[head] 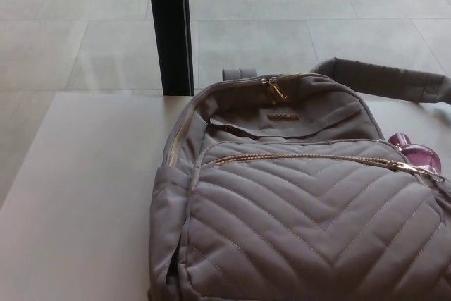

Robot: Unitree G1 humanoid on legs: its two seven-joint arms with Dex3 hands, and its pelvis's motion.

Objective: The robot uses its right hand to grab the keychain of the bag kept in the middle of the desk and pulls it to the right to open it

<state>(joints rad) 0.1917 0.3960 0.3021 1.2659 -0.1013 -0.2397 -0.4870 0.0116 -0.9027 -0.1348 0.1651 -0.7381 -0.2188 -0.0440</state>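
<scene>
Keychain (pixel 416 154) at bag (pixel 303 202) rt edge, desk (pixel 84 195) left clear; no hands/fingers visible.

Left hand, right hand: neither in view; no arm or forearm visible.

Before you: bag (pixel 296 202) on the desk (pixel 84 195); keychain (pixel 416 154) at its right edge; post (pixel 170 26) behind, left.

The small gold logo plate (pixel 284 115) on the bag (pixel 303 209) carries lettering (too small to read)
</scene>
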